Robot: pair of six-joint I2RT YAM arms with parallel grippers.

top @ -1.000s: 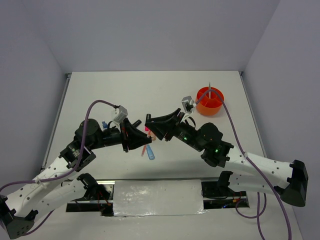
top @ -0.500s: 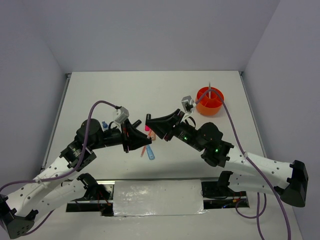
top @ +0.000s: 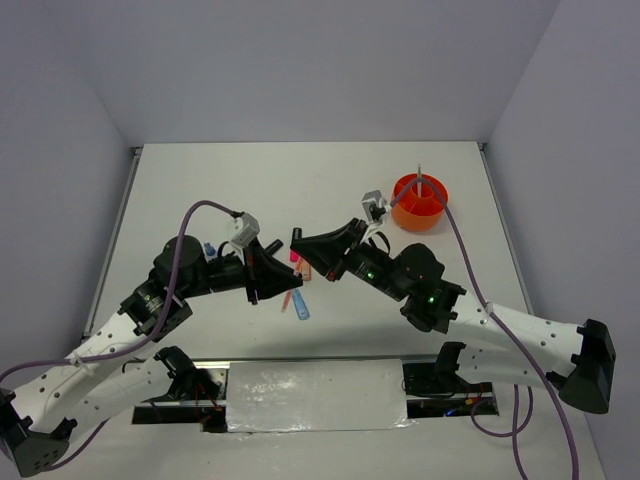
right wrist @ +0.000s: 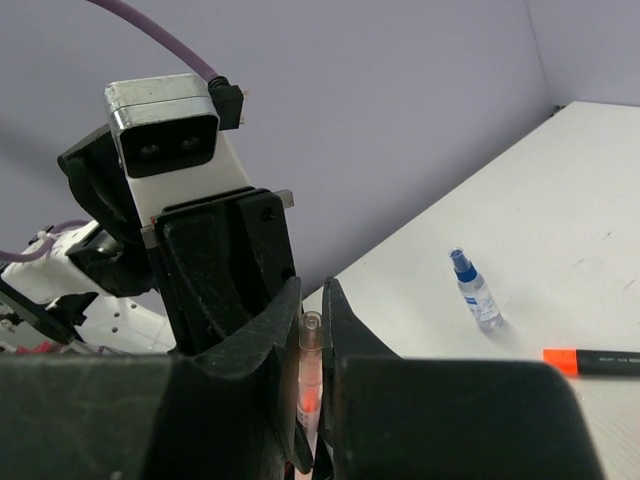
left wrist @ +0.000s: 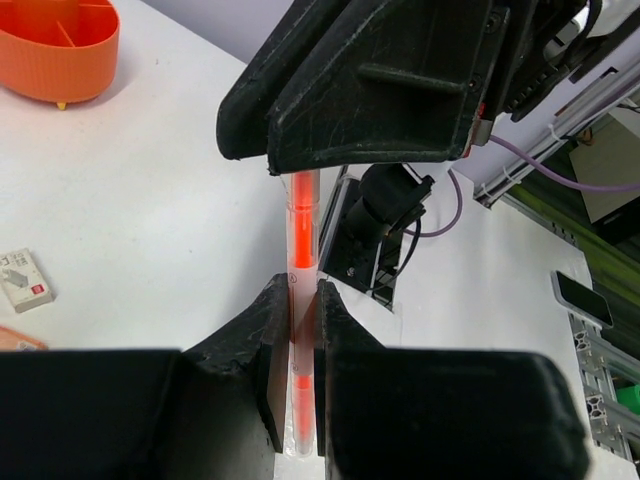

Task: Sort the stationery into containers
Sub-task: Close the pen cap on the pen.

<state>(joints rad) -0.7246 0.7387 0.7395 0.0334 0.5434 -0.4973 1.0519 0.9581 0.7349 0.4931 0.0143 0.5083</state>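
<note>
Orange-cored clear pen [left wrist: 303,230] is hanging in mid-air with my left tool [left wrist: 297,300] and right tool [right wrist: 310,300] both clamping it, long axis running tool to tool, and the right one's sitting nearer the orange tub [top: 415,220].

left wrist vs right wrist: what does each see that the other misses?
Left wrist only: the orange tub and a small white piece. Right wrist only: a blue-capped bottle and an orange-tipped black highlighter. Both: the red-cored pen, clamped by the left pincer and the right pincer at once.
</note>
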